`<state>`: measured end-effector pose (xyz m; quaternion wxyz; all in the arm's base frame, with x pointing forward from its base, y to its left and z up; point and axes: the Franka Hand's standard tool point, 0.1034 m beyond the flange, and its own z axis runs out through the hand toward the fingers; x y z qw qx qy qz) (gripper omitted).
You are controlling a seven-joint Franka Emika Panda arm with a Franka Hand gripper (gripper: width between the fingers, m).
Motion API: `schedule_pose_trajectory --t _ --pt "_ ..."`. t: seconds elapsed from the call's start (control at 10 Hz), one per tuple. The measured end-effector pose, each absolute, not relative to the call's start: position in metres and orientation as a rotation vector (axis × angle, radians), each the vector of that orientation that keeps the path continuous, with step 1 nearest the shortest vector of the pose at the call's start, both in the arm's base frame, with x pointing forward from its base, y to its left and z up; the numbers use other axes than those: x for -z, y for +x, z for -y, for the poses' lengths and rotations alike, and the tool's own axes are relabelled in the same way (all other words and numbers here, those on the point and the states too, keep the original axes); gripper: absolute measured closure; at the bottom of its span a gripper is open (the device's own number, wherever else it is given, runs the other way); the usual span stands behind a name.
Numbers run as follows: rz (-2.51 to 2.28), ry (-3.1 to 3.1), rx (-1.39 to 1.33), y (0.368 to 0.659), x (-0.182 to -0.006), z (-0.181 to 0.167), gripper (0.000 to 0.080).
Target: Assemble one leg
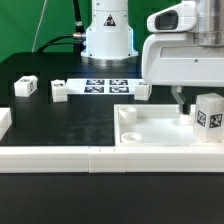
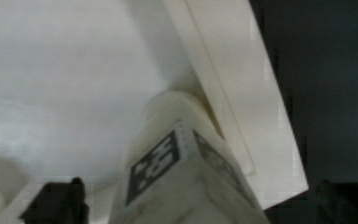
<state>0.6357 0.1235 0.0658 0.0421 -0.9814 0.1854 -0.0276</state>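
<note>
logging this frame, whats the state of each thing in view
gripper: down over the tray piece, open or shut not visible
leg: upright on the tray piece's corner, tag showing
tray piece: flat on the table
three loose legs: lying apart on the table
marker board: flat on the table

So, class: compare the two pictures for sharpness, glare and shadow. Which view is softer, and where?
Exterior view: fairly sharp, evenly lit, the leg casting little shadow on the tray piece. Wrist view: soft and out of focus, the leg blurred up close, its tag smeared, the white tray surface washed out; tool tips dim at the edge.
</note>
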Motion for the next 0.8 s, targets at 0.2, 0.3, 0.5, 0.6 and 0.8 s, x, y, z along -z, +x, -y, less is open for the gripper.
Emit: schedule_pose_trajectory --t 0.2,0.3,0.5,0.6,0.8 --pt "-0.285 -3.054 0.097 0.6366 -0.0662 -0.1191 0.0151" --pt "-0.12 -3.072 0.105 0.6372 -0.067 -0.1176 0.0151" --pt "0.17 -3.095 0.12 0.6382 -0.0691 -0.1161 0.0151" --pt "0.218 -3.096 0.126 0.6388 -0.071 -0.1156 0.0151" --pt "0.343 -3.102 0.124 0.6386 -0.0695 -0.1125 0.0151"
